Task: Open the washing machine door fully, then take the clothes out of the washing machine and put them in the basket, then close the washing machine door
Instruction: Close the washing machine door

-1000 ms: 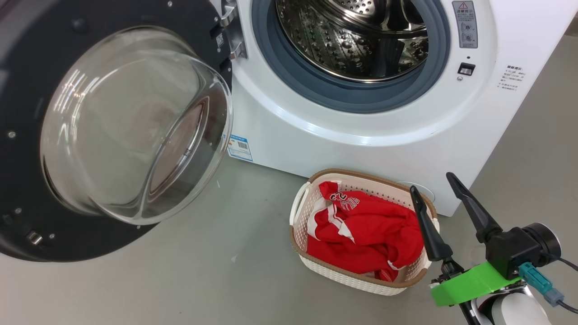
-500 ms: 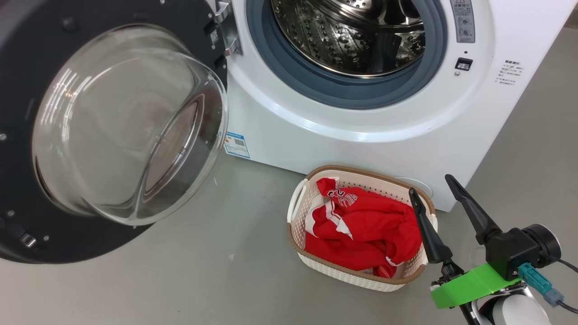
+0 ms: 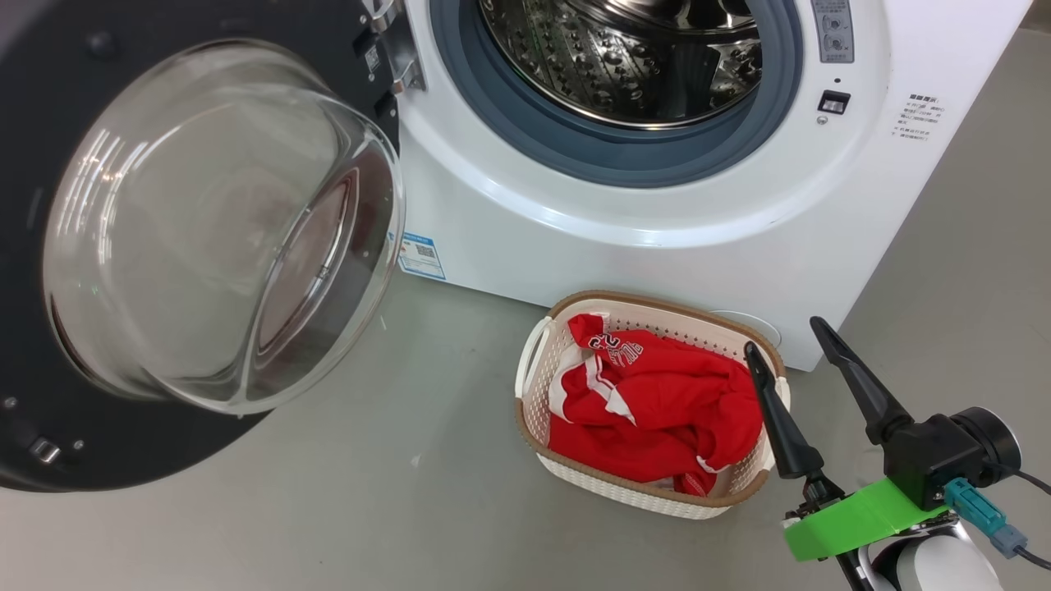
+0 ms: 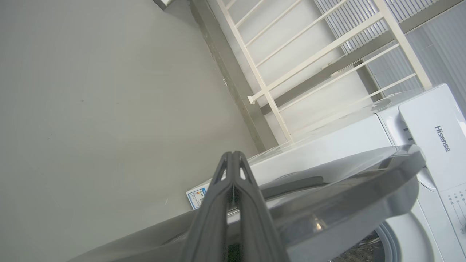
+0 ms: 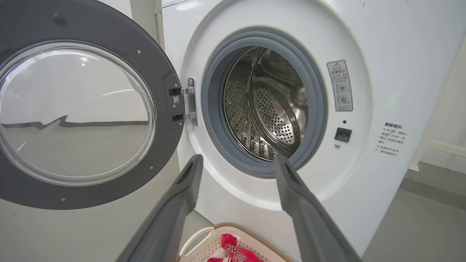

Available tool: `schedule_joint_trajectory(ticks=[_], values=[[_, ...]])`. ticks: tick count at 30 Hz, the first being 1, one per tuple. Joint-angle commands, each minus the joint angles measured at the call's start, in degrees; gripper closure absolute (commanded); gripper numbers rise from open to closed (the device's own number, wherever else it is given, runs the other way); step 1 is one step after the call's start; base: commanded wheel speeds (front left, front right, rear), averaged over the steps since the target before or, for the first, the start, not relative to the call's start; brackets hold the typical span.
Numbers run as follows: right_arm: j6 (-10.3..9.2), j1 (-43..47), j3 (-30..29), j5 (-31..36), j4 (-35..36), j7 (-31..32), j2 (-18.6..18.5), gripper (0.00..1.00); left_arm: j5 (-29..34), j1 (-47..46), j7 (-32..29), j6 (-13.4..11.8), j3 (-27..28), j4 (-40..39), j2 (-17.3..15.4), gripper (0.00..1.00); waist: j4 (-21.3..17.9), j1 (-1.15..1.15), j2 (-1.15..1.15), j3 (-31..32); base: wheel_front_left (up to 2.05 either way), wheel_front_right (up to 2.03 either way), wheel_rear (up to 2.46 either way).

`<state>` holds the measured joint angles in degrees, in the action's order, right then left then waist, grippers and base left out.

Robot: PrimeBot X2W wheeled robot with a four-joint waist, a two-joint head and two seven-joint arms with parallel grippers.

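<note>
clothes (image 3: pixel 657 402) lie in the basket (image 3: pixel 649 497), a red heap with white trim and white letters. the basket stands on the floor (image 3: pixel 410 509) just in front of the washing machine (image 3: pixel 575 246), below its round opening. i think it is put there so that the way from drum to basket is short. the steel drum (image 3: pixel 632 57) shows no fabric in the part that i can see.

the washing machine door (image 3: pixel 213 230) is swung wide to my left on its hinge (image 5: pixel 189 102), with the glass bowl turned toward me, so the opening is free.

my right gripper (image 3: pixel 784 336) hangs just beside the right end of the basket. its two fingers are spread wide and nothing is between them. my left gripper (image 4: pixel 232 154) has its fingers pressed together and holds nothing. it points along the outer side of the door, near the rim, and i judge this is a good place to push the door shut. whether it touches the door i cannot tell.

counted: one machine, one door, one basket, two grippers. of the clothes i see one heap, and how many garments are in it i cannot tell. only the closing of the door seems left to do.
</note>
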<state>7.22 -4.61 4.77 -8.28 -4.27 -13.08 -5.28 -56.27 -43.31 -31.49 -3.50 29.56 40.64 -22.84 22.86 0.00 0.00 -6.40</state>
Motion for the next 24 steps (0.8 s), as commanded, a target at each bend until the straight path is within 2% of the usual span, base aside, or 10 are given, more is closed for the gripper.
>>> schedule_joint_trajectory(ticks=[1, 12, 17, 24], values=[[0.26, -0.71, 1.19, -0.22, 1.46, -0.35, -0.41, 0.00, -1.46, -0.20, -1.90, 0.69, 0.86, -1.46, -2.44, 1.00, 0.06, 0.00, 0.00, -0.08, 0.00, 0.00, 0.00], [0.26, -1.08, 0.85, -0.30, 0.82, -0.74, -0.22, 0.00, -5.70, 3.88, -6.92, 2.69, 2.65, -4.36, -0.87, 1.00, 0.67, 0.00, 0.00, -0.15, 0.00, 0.00, 0.00], [0.26, -0.90, 0.80, -0.31, 0.44, -0.96, -0.02, 0.00, -8.61, 5.43, -8.85, 3.64, 4.02, -7.16, 0.98, 1.00, 1.25, 0.00, 0.00, 0.10, 0.00, 0.00, 0.00], [0.26, -0.74, 0.62, -0.32, 0.08, -1.16, 0.15, 0.00, -11.36, 7.17, -11.57, 3.63, 4.74, -10.62, 3.33, 1.00, 1.84, 0.00, 0.00, 0.59, 0.00, 0.00, 0.00]])
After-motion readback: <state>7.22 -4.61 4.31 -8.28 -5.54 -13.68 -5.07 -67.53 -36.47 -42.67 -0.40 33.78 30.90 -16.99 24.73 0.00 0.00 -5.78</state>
